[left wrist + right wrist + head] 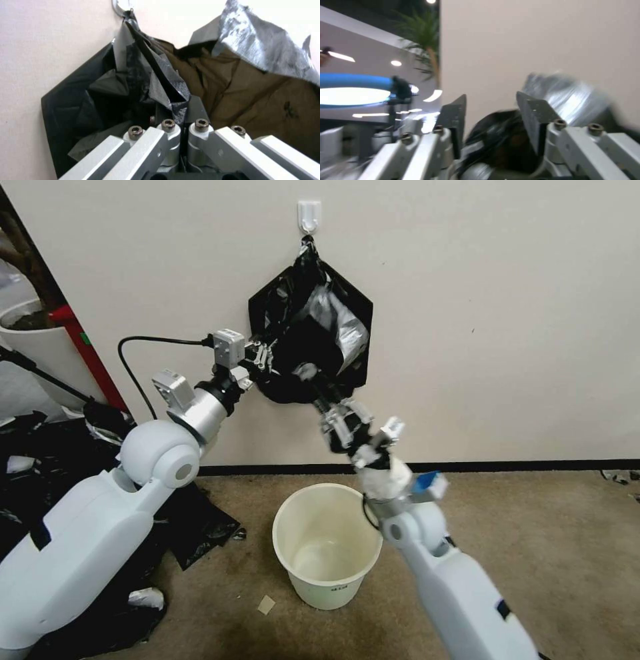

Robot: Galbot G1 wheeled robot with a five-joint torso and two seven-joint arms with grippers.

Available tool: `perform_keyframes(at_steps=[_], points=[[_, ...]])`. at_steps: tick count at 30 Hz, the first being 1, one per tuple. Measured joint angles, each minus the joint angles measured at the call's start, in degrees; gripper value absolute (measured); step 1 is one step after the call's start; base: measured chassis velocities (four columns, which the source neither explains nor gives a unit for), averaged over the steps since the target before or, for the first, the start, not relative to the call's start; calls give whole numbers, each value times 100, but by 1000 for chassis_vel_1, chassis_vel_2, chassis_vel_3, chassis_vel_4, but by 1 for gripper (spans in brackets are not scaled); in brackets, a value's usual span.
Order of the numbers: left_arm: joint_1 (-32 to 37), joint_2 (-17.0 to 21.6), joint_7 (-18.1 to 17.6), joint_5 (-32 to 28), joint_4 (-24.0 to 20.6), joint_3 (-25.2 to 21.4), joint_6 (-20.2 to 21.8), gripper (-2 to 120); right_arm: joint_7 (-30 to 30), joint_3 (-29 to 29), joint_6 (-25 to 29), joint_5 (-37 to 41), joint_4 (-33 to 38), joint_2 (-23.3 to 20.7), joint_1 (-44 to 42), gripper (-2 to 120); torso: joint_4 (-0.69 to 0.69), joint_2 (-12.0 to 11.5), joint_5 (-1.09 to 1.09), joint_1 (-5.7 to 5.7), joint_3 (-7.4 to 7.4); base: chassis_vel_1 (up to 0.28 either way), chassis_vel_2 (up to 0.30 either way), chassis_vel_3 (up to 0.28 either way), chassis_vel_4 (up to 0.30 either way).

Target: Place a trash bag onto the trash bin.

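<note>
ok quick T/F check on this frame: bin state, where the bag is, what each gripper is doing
1. The trash bin stands upright on the carpet with no bag in it. True.
2. The trash bag lies draped over the bin's rim. False: it hangs from the white wall hook, above the bin.
3. The left gripper is shut on a fold of the trash bag. True: its fingers pinch the black film in the left wrist view.
4. The right gripper is shut. False: its fingers stand apart, with black film below the gap.
5. The right gripper is parked down by the bin's base. False: it is raised to the bag's lower edge.
</note>
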Motion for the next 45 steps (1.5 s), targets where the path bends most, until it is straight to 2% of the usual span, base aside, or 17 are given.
perform_keyframes(at_steps=[2, 4, 5, 6, 8, 10, 15, 17, 25, 28, 32, 33, 35, 39, 40, 44, 45], points=[[-18, -18, 1, 17, 27, 23, 8, 0, 631, 112, -257, -228, 237, -238, 47, 54, -1, 0, 0, 0, 0, 0, 0, 0, 0], [-21, -21, 2, 19, 30, 28, 9, 0, 683, 114, -284, -251, 250, -261, 55, 56, 0, 0, 0, 0, 0, 0, 0, 0, 0], [-34, -36, 8, 24, 46, 51, 15, 0, 1049, 87, -505, -441, 288, -466, 165, 65, -1, 0, 0, 0, 0, 0, 0, 0, 0], [-34, -36, 8, 24, 46, 51, 15, 0, 1049, 87, -505, -441, 288, -466, 165, 65, -1, 0, 0, 0, 0, 0, 0, 0, 0], [-73, -82, 20, 40, 76, 83, 25, 0, 1460, -163, -875, -766, 211, -802, 491, 76, 0, 0, 0, 0, 0, 0, 0, 0, 0], [-120, -146, 23, 51, 109, 123, 38, 0, 1708, -457, -1279, -1002, 99, -1103, 855, 84, 1, 0, 0, 0, 0, 0, 0, 0, 0], [-147, -197, 27, 54, 131, 150, 48, 0, 2016, -696, -1857, -1414, -43, -1351, 1254, 97, 1, 0, -1, 0, 1, 0, 0, 0, 0], [-146, -222, 32, 49, 135, 150, 50, 0, 2223, -735, -2291, -1829, -115, -1459, 1457, 100, 1, 0, -1, 0, 1, 0, 0, 0, 0], [-129, -268, 35, 31, 120, 136, 53, 0, 2480, -828, -2764, -2036, -163, -1543, 1685, 100, 1, 0, -1, 0, 1, 0, 0, 0, 0], [-128, -271, 35, 19, 96, 127, 56, 0, 2383, -896, -2959, -2097, -177, -1600, 1804, 98, 0, 0, -1, 0, 1, 0, 0, 0, 0], [-95, -269, 35, 9, 55, 90, 58, 0, 2268, -1040, -3099, -2145, -263, -1601, 2008, 86, 0, 0, -1, 0, 1, 0, 0, 0, 0], [-69, -267, 35, 8, 39, 76, 59, 0, 2257, -1065, -3071, -2149, -308, -1577, 2055, 80, 1, 0, -2, 0, 1, 0, 0, 0, 0], [-44, -267, 35, 8, 27, 60, 60, 0, 2239, -1082, -3022, -2150, -344, -1549, 2085, 76, 0, 0, -2, 0, 1, 0, 0, 0, 0], [71, -265, 28, 8, -15, -31, 60, 0, 2139, -1092, -2771, -2127, -453, -1464, 2104, 56, 1, 0, -2, 0, 1, 0, 0, 0, 0], [71, -265, 28, 8, -15, -31, 60, 0, 2139, -1092, -2771, -2127, -453, -1464, 2104, 56, 1, 0, -2, 0, 1, 0, 0, 0, 0], [163, -283, 18, 11, -44, -104, 59, 0, 2151, -1068, -2567, -1897, -463, -1432, 2037, 39, 1, 0, -1, 0, 1, 0, 0, 0, 0], [163, -283, 18, 11, -44, -104, 59, 0, 2151, -1068, -2567, -1897, -463, -1432, 2037, 39, 1, 0, -1, 0, 1, 0, 0, 0, 0]])
